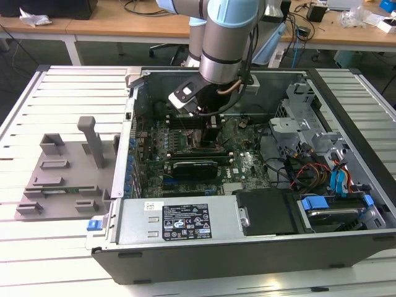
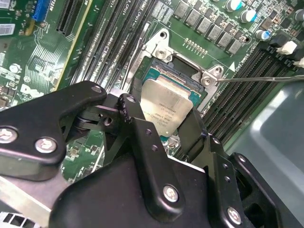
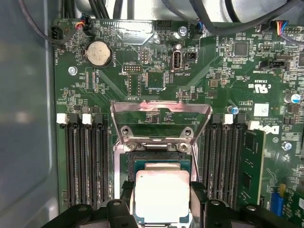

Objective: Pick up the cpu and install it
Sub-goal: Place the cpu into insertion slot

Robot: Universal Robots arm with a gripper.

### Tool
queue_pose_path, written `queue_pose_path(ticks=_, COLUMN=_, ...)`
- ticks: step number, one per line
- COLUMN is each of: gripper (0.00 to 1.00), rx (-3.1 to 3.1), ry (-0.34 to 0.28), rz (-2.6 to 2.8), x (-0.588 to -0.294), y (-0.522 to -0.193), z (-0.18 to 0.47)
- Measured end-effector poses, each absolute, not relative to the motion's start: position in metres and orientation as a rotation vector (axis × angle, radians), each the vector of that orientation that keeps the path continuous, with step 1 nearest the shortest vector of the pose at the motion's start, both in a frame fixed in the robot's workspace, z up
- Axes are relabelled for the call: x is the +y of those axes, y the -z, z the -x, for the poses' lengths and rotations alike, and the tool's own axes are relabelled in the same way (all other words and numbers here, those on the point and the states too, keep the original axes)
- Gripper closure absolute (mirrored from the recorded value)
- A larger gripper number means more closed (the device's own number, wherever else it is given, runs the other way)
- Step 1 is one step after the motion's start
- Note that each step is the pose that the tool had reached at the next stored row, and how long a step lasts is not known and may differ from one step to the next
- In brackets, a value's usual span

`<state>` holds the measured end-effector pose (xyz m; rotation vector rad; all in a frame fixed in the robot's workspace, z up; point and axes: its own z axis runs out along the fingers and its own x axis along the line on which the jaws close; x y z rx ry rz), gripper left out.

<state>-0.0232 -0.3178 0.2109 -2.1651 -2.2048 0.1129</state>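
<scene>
**Desk:** Where's the cpu?

**Me:** I have it in the gripper [image 2: 160, 111]. The cpu [image 2: 167, 110] sits between the two black fingers [image 2: 142, 137], one pressed to each opposite edge, so the jaws are clamped on it. Its silvery top faces up towards my wrist cameras.

**Desk:** And where is that over the board?

**Me:** Right at the socket [image 3: 142, 159]. In the second wrist view the chip covers most of the socket's opening, with a strip of the socket showing past its far edge. I can't tell whether it rests in the socket or hangs just above it.

**Desk:** The retaining plate?

**Me:** The plate [image 3: 161, 105] is swung open and stands up at the socket's far end, apart from the chip. Dark slots [image 3: 85, 161] run along both sides of the socket.

**Desk:** What do you get from outside?

**Me:** In the exterior view the arm [image 1: 226, 43] comes down into the open case [image 1: 247, 247] and its wrist is low over the green board [image 1: 247, 162], towards the back of the case. A grey tray [image 1: 62, 176] lies on the slatted table [image 1: 62, 93] just beside the case, at the exterior view's left, well apart from the gripper.
</scene>
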Motion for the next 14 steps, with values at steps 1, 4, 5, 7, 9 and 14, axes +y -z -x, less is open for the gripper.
queue_pose_path(ticks=1, gripper=0.45, rx=-2.205, ry=-0.113, rz=2.165, x=-0.3177, y=-0.2101, z=0.0231)
queue_pose_path(ticks=4, gripper=0.45, rx=-2.204, ry=-0.113, rz=2.166, x=-0.3168, y=-0.2074, z=0.0231)
queue_pose_path(ticks=5, gripper=0.45, rx=-2.203, ry=-0.113, rz=2.167, x=-0.3167, y=-0.2068, z=0.0231)
queue_pose_path(ticks=7, gripper=0.45, rx=-2.202, ry=-0.113, rz=2.168, x=-0.3163, y=-0.2053, z=0.0231)
queue_pose_path(ticks=9, gripper=0.45, rx=-2.201, ry=-0.112, rz=2.168, x=-0.3160, y=-0.2045, z=0.0231)
queue_pose_path(ticks=14, gripper=0.45, rx=-2.201, ry=-0.110, rz=2.167, x=-0.3155, y=-0.2020, z=0.0232)
